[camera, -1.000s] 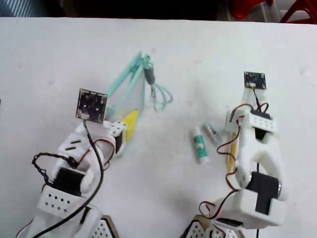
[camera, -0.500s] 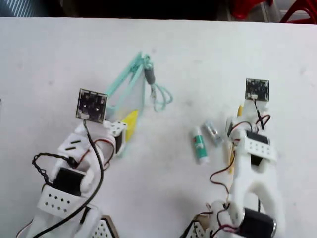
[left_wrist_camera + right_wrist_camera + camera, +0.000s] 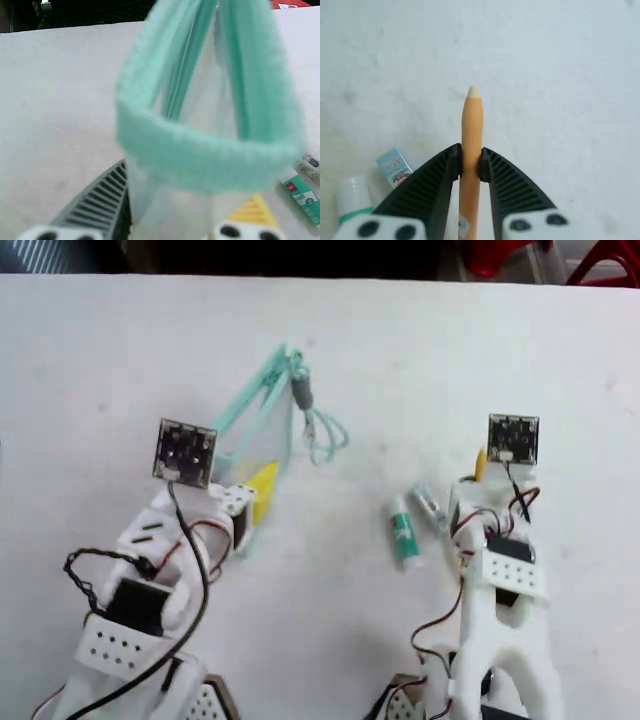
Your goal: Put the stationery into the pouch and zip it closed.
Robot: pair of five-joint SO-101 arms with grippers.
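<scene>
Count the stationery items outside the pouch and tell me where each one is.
3. The orange pen is clamped in the right gripper; the glue stick and a small labelled block lie side by side on the table. The pouch may hide others.

Blurred pouch (image 3: 210, 155), top cut off; pen (image 3: 471, 125) base cut off too

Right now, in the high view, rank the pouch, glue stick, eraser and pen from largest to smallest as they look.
1. pouch
2. glue stick
3. eraser
Unranked: pen, mostly hidden under the right arm.
</scene>
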